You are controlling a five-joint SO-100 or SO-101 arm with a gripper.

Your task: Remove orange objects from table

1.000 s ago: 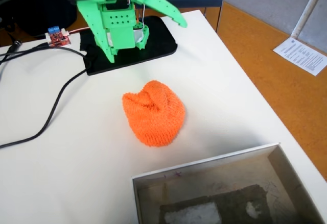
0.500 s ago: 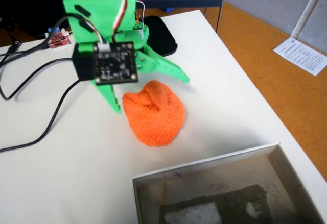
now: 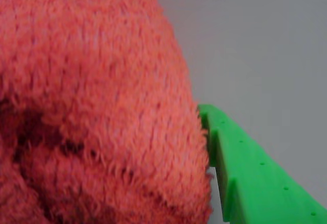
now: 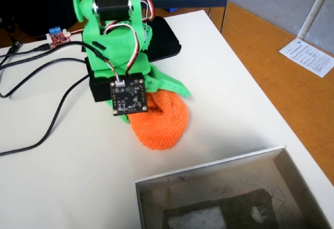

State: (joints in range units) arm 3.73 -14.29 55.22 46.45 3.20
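Orange fuzzy knit sock (image 4: 159,122), bunched into a rounded lump with loose fibres and a dark fold, sits mid-table, nearer the right edge than the left in the fixed view, just above the open cardboard box (image 4: 219,172) at the bottom edge. The green gripper (image 4: 156,96) is down on it, one finger (image 3: 255,173) against its side; jaw opening and grip can't be told. Black cables (image 4: 36,83) run along the left edge.

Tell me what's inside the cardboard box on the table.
The box holds a dark grey slab with whitish patches on it. No orange things are inside yet. The box's near part runs past the picture's bottom edge, so anything there can't be seen.
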